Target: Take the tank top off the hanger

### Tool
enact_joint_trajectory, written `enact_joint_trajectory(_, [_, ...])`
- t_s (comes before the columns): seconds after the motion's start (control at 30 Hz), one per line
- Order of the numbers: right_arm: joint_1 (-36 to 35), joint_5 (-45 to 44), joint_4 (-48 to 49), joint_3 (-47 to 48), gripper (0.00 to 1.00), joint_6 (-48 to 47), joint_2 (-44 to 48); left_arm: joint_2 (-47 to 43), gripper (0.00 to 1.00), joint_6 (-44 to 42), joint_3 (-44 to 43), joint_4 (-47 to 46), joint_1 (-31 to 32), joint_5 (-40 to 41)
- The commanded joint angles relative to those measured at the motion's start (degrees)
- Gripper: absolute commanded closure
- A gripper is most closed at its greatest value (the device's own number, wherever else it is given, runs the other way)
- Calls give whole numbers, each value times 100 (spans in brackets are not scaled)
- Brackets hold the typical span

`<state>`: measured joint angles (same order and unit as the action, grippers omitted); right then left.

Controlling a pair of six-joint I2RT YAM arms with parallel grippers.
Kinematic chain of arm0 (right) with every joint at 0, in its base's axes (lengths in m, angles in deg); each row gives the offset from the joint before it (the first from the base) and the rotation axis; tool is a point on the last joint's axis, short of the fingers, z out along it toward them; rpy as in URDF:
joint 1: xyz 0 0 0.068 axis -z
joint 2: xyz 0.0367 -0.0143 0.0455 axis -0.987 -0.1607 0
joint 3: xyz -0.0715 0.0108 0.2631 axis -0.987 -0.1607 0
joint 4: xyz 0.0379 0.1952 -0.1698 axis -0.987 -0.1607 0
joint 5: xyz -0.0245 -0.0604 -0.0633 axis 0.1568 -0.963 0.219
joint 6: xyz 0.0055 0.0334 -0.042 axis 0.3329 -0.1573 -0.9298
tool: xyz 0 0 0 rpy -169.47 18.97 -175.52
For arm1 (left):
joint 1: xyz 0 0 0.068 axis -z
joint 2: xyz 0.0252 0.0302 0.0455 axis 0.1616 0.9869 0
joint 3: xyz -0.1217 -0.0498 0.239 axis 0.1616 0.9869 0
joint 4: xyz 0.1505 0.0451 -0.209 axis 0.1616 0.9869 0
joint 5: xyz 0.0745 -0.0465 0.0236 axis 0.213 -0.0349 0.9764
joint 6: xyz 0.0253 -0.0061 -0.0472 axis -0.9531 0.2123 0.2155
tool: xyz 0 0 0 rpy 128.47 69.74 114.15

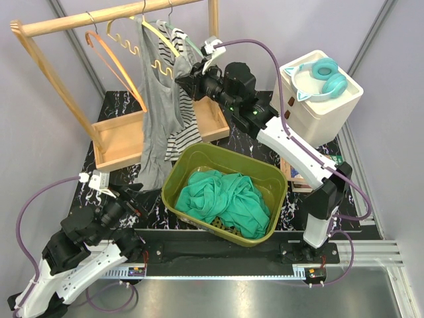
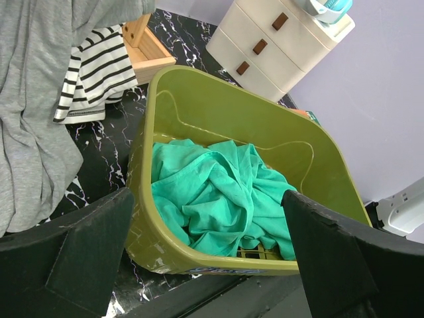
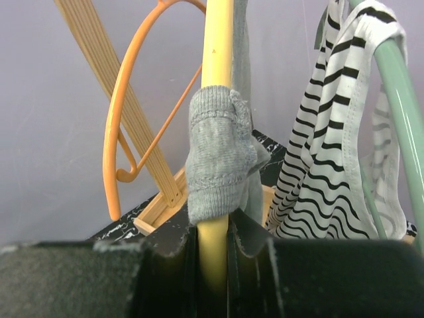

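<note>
Clamped: right gripper [image 3: 213, 248] on the yellow hanger [image 3: 216, 46], just below the grey tank top [image 3: 218, 152] strap wrapped round it, beyond the far left corner of the green bin [image 1: 218, 149]. Spread apart and empty: left gripper [image 2: 207, 218], beside the bin's near left corner.

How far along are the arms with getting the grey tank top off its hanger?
Nothing is off yet: the grey tank top hangs from the yellow hanger, its strap looped over the hanger's arm. In hand, the right gripper is shut on the hanger just below that strap. Left to do: slipping the straps off. The left gripper sits open by the green bin.
</note>
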<state>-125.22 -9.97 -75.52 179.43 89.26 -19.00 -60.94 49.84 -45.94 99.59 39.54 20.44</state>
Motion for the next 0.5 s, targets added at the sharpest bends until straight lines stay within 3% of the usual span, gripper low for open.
enact_joint_trajectory(0.0, [-9,-143,598,85,100,66,618,71,2,-23,23,-295,3,-56])
enact_joint_trajectory(0.23, [-18,-83,774,-1970,100,461,2060,229,3,-58,-64,-304,3,-135])
enact_joint_trajectory(0.47, [-44,549,704,-3299,100,822,3212,667,5,-14,-442,-698,3,-275])
